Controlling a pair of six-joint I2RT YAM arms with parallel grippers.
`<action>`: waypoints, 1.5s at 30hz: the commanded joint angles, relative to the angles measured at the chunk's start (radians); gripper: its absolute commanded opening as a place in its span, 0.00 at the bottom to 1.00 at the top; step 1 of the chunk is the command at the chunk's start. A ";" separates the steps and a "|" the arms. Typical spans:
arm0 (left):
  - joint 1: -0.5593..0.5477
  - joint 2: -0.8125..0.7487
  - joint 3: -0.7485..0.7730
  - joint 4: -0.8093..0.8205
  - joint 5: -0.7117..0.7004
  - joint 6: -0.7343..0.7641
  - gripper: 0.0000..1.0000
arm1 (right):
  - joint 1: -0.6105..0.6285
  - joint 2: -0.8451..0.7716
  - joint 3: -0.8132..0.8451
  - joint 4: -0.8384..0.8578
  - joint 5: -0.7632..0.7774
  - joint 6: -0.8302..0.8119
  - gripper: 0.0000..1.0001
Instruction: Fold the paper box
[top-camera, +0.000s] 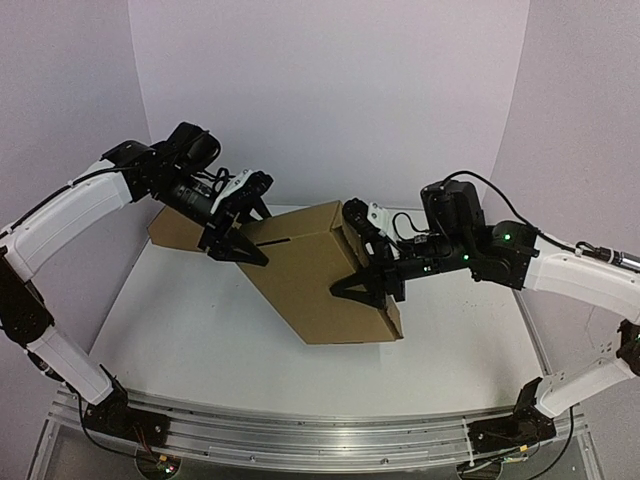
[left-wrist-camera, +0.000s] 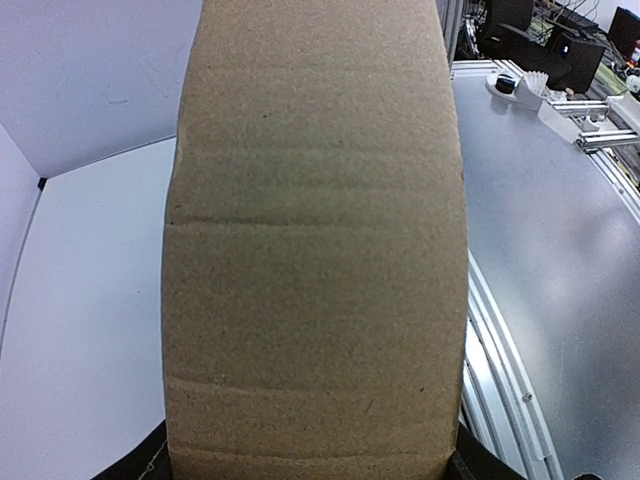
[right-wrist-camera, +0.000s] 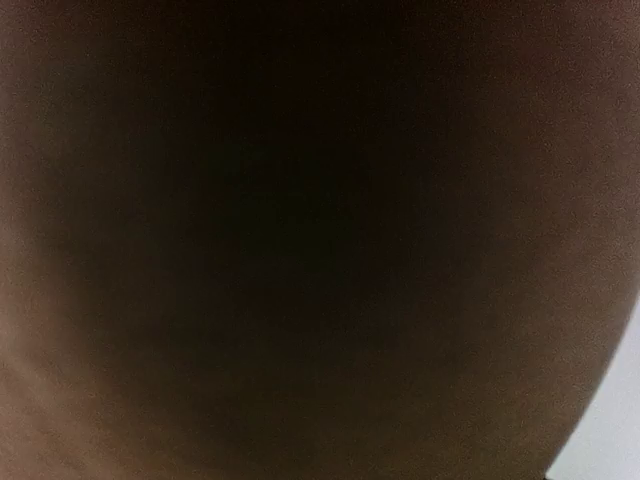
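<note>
Above white tabletop, between pale lilac walls: paper box, tilted, mid-surface. Left end effector at its upper left edge, right end effector at its right side; left grips it, cannot tell right grip.

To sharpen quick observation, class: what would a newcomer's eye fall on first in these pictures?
First, the brown paper box, tilted up over the middle of the table, with the left hand at its upper left corner and the right hand against its right side. Then the wrist views: cardboard fills most of the left one, while the right one is almost wholly dark brown.
</note>
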 joint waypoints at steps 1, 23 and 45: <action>-0.001 -0.054 -0.047 0.147 0.010 -0.080 0.26 | 0.017 0.008 0.035 0.020 0.152 0.016 0.62; 0.044 -0.278 -0.374 0.423 -0.305 -0.356 1.00 | 0.146 0.495 0.154 -0.005 1.036 -0.359 0.43; 0.106 -0.155 -0.610 0.402 -0.370 -0.372 0.96 | 0.285 0.662 0.402 -0.355 0.571 0.009 0.98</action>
